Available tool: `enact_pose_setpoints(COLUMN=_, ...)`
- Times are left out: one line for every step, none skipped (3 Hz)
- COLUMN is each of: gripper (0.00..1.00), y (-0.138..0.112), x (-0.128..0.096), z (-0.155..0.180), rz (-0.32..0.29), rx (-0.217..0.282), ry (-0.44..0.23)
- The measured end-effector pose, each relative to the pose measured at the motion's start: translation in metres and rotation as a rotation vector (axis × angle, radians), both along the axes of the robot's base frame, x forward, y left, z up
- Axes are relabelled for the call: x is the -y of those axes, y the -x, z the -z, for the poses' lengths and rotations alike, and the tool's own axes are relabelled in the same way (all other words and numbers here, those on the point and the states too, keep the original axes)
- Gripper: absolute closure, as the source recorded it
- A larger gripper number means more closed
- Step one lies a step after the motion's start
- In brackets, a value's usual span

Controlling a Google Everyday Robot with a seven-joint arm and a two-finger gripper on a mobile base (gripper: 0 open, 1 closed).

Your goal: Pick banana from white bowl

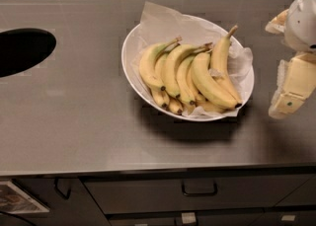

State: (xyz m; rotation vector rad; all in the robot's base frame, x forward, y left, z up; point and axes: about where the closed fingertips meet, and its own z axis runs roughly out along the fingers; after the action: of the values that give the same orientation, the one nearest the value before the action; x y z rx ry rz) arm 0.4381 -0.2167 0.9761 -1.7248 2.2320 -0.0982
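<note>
- At the 3 o'clock side of the white bowl (129, 59), the banana (220, 55) lies on the crumpled paper liner (158, 18), stem toward 1 o'clock, its flank pressed against the bunch (173, 72).
- Risk: the target touches its neighbour. A grasp set too far toward 9 o'clock would likely catch the bunch as well, or lift the wrong fruit.
- Risk: the liner is loose. A low closure could pinch it and drag paper and bowl across the counter (74, 111).
- Risk: the skin is smooth and curved. A hold near either end may let the fruit swing or slip.
- Gripper (289, 96): stands at 3 o'clock of the bowl, near the rim but apart from it, over the counter.
- Gripper state: it is fully open. Nothing is seen in it, and it touches no fruit.
</note>
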Motion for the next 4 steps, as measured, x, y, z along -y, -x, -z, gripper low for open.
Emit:
enact_pose_setpoints(gripper=0.00, y=0.000, x=0.000, z=0.000, rz=0.000, rx=0.000, ry=0.000)
enact_pose_setpoints(gripper=0.00, y=-0.006, x=-0.001, z=-0.001, rz=0.014, rx=0.009, ry=-0.019)
enact_pose_setpoints(gripper=0.00, y=-0.029, x=-0.001, z=0.005, rz=0.124, rx=0.016, ry=-0.089)
enact_pose_setpoints(gripper=0.00, y=-0.029, x=-0.002, z=0.005, rz=0.124, rx=0.016, ry=-0.089)
